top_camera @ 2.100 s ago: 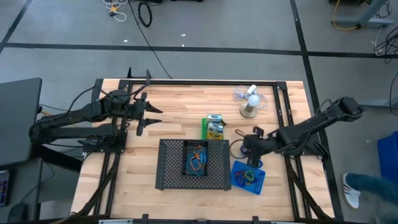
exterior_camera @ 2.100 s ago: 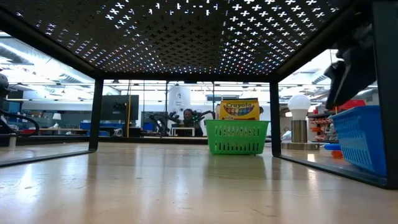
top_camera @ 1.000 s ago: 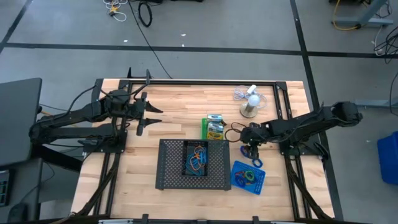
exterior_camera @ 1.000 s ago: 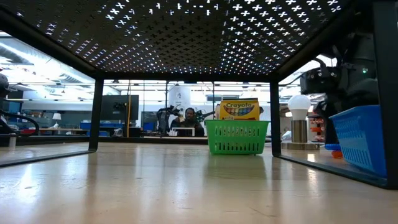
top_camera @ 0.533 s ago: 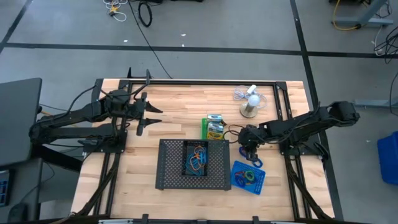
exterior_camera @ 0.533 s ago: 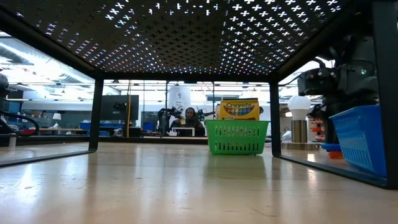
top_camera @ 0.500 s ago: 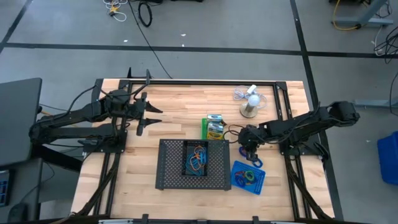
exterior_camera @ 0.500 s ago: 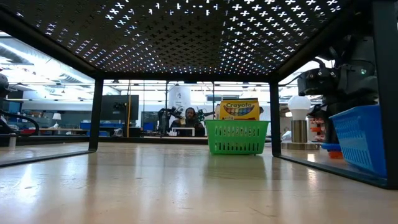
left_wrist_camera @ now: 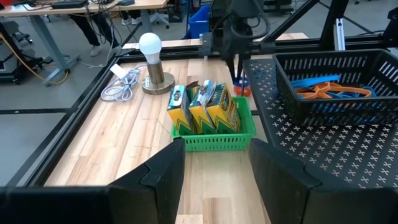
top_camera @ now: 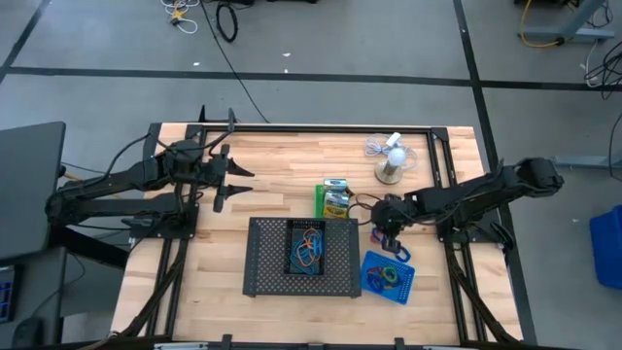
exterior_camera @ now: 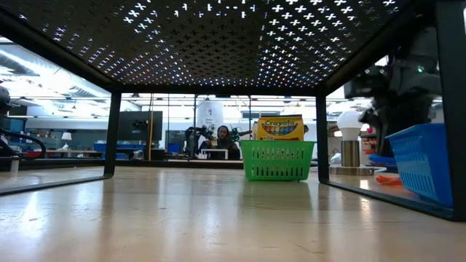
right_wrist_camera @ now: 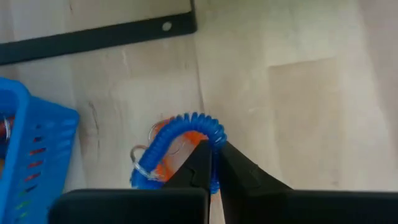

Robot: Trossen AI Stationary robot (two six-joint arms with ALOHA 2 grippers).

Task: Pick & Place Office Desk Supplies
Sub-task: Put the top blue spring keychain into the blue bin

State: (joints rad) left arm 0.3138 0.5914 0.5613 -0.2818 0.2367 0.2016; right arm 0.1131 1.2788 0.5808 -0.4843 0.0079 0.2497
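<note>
A blue coiled rubber-band loop lies over an orange loop on the wood between the green bin and the blue bin. My right gripper is shut on the blue loop, pointing steeply down; in the high view it stands just right of the green bin. The green bin holds the yellow crayon box and small green-white boxes. My left gripper waits open at the table's left, holding nothing. My right gripper pinches the blue coiled loop at the top of its arc between its two fingertips, coming from above and pointing steeply down. The pinched part is raised a little; the loop's other end stays down by the orange loop.
A large black mesh tray sits in the near middle, with a black bin of loops on it. The blue bin with more loops stands right of the tray. A white bulb lamp and its cable lie at the far right.
My right gripper has shut on the blue coiled loop. The pinched part of the loop now stands a little higher above the table than before; the orange loop stays on the wood.
</note>
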